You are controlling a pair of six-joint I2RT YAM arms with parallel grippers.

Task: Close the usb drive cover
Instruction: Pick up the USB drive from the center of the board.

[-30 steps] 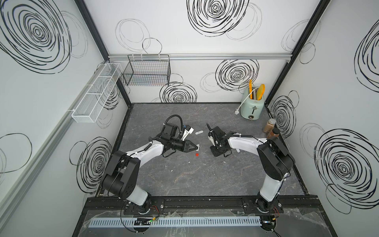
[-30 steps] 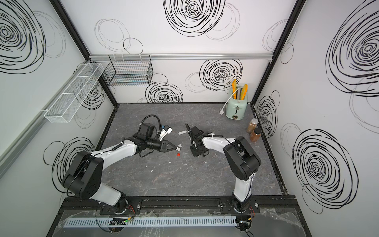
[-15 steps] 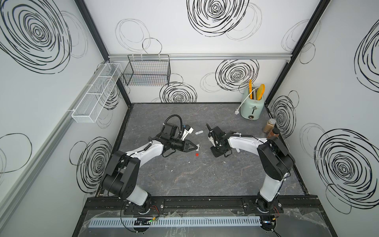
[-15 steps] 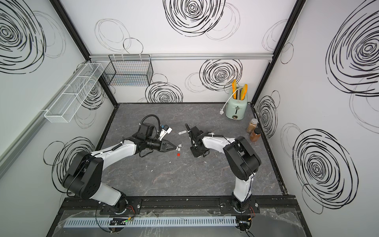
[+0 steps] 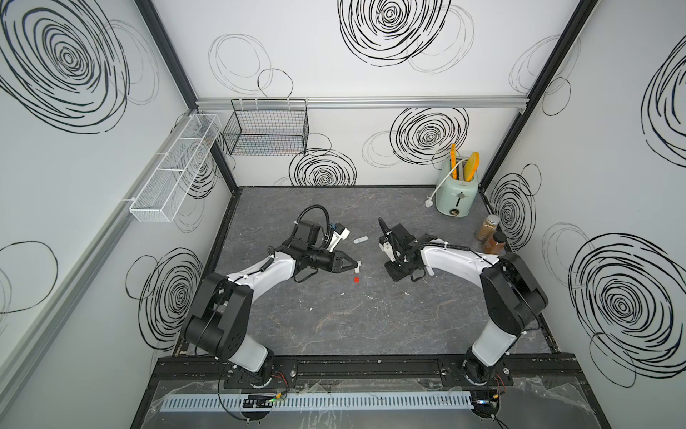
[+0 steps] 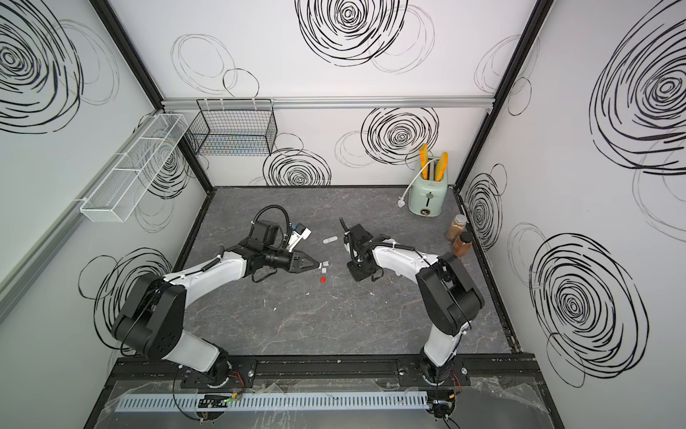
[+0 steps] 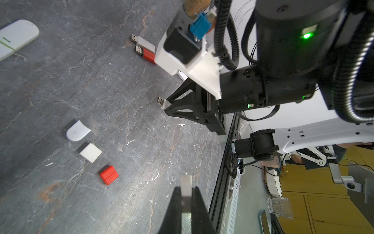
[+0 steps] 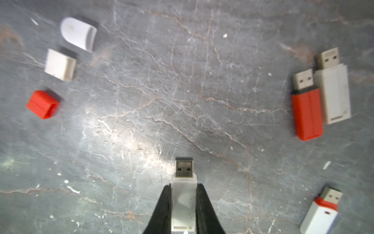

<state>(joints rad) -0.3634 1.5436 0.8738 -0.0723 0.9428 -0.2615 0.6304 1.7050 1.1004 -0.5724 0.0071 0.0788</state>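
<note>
Now, containers first. A black wire basket (image 5: pixel 265 130) hangs on the back wall and a white mesh tray (image 5: pixel 172 174) of three compartments on the left wall; we cannot make out contents in either. A mint toaster (image 5: pixel 456 193) stands at the far right corner of the bench (image 5: pixel 334 327), with two yellow-orange pieces upright in its slots. A jar (image 5: pixel 488 226) and a second jar (image 5: pixel 494 243), both with brown contents, stand near it by the right wall.

Left jaws: closed narrow on a white cover (image 7: pixel 186 187). Right jaws: clamped on a white usb drive (image 8: pixel 183 194), plug bare, apart from the cover; we cannot tell whether it touches the bench.

Loose on the bench we see a rounded white cap (image 7: pixel 78 130), a square white cap (image 7: pixel 90 152) and a red cap (image 7: pixel 109 175) in a row; a red drive (image 8: pixel 307 113) touching a white drive (image 8: pixel 336 93), both uncapped; a red-collared drive (image 8: pixel 321 210); a long capped white stick (image 7: pixel 16 36). Bench dark grey, veined; walls white with black spirals.
</note>
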